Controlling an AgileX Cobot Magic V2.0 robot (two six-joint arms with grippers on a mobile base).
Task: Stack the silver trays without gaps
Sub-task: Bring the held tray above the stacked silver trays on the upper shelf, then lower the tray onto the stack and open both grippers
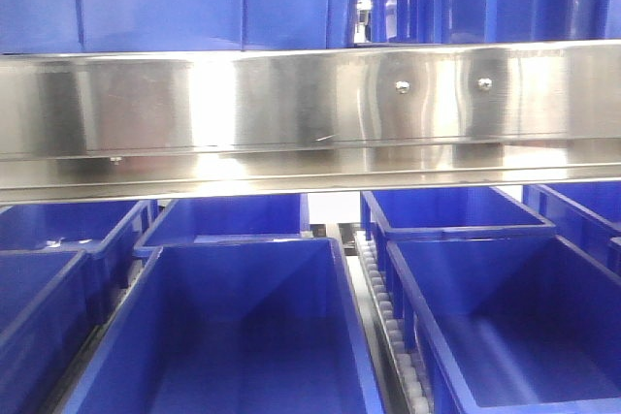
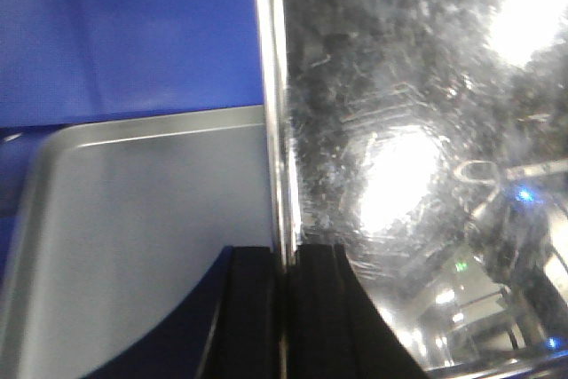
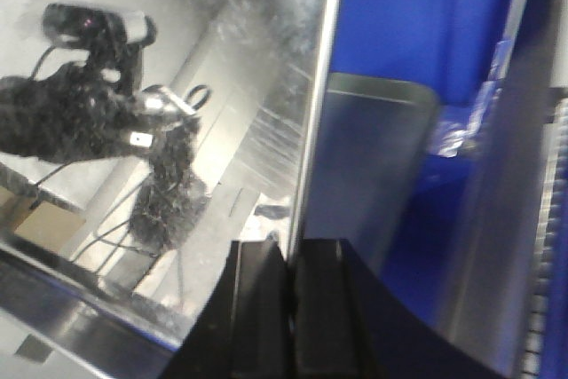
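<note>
The left claw (image 2: 286,259) is closed on the thin rim of a shiny tray (image 2: 408,86), with a black finger pressed to each side. The right claw (image 3: 290,250) grips the shiny tray's rim the same way. Past the rim and lower down, a duller tray (image 2: 124,237) lies flat in a blue crate (image 2: 124,33). In the front view, a steel rail (image 1: 310,104) with two screws runs across rows of crates.

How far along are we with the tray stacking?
Done: one silver rectangular steel tray lies flat in a blue plastic crate. In hand: left gripper and right gripper each clamp the rim of a mirror-shiny steel tray above it. Left: lowering it flush.
</note>
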